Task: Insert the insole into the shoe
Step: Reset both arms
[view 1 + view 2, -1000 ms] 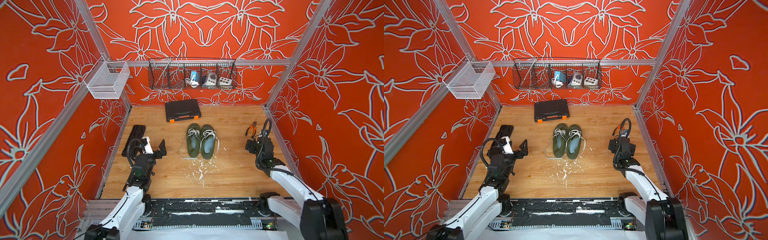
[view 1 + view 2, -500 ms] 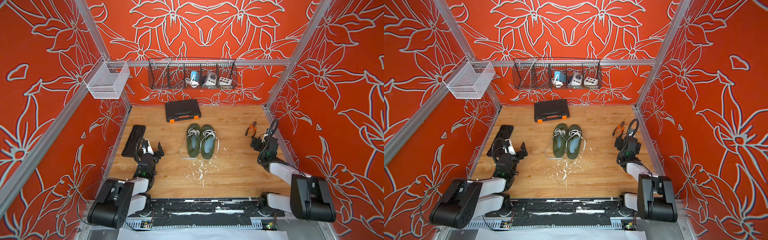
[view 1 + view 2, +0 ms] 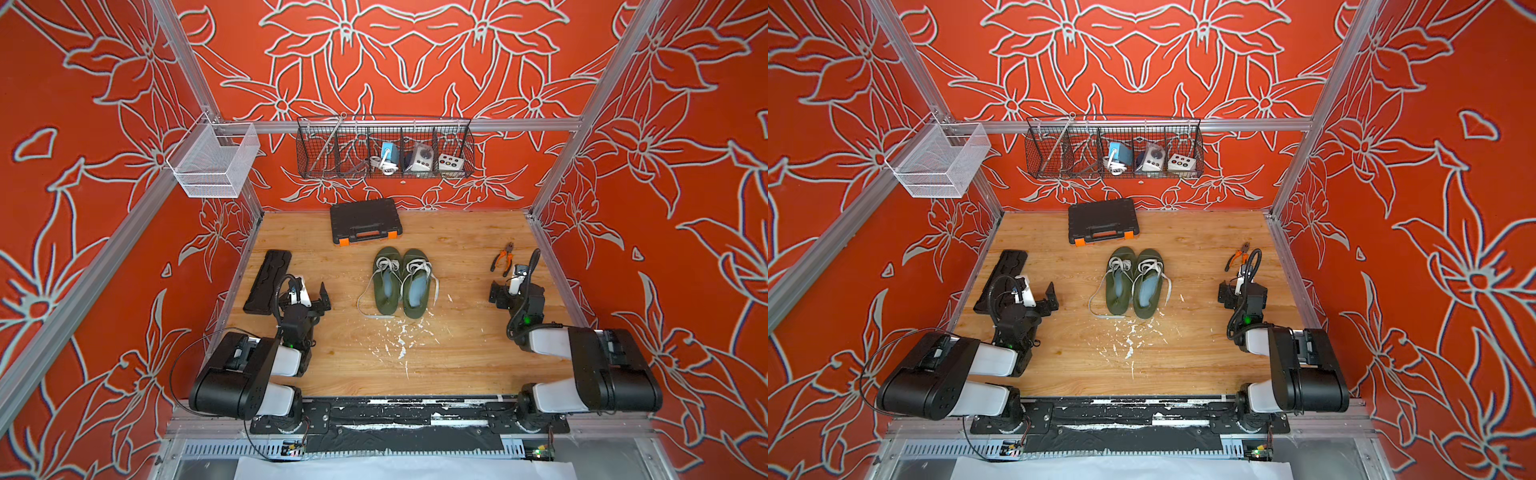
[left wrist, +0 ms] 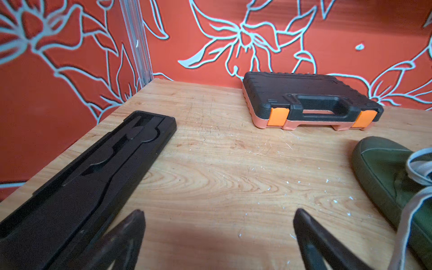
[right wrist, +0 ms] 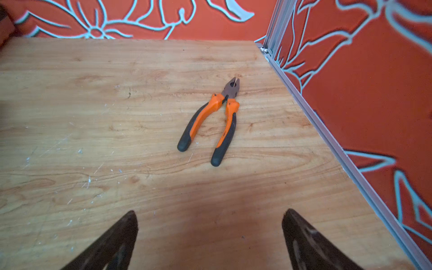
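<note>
Both claws gape wide and empty on either side of a pair of shoes on the wooden worktop [image 3: 457, 357].

The two olive-green canvas shoes [image 3: 401, 284] with pale laces sit side by side mid-worktop, toes toward the far wall, each with a pale blue insole [image 3: 419, 286] lying inside. The left claw [image 4: 218, 214] hangs low beside a long black moulded tray [image 4: 93, 170]. The right claw [image 5: 210, 215] is near orange-and-black pliers [image 5: 210, 121].
</note>
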You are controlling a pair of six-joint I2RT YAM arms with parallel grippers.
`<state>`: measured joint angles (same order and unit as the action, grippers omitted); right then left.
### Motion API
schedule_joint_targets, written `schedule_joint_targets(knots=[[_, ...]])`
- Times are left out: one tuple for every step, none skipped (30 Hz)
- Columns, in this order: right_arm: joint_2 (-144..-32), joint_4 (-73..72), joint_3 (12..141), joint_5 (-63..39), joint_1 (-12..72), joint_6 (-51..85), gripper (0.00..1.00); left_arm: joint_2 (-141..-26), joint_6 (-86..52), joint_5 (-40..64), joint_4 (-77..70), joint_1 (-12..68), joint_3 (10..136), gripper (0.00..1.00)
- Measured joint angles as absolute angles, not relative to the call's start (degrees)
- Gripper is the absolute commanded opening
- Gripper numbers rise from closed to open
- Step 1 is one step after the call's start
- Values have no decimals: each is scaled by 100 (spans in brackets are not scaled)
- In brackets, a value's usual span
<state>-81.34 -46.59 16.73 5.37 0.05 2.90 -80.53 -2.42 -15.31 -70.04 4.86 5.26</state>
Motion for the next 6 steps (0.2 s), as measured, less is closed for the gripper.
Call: schedule_joint_targets(knots=[[-8138,-4713,1673,537,5,276,98,-8053,-235,-1531,-7004,486,526,98],[-8128,-4711,1675,539,5,266,98,-8053,-235,-1529,-6993,486,528,98],[-8123,-4716,1675,539,5,255,98,-8055,-235,-1527,-6993,486,530,98],[-8125,-4729,1675,537,12,244,98,-8055,-235,-1527,-6995,486,532,98],[-8130,-4742,1675,537,21,237,98,-8055,-235,-1525,-6989,486,537,98],[-8130,-4757,1675,537,27,228,98,-8055,-233,-1520,-6993,486,537,98]])
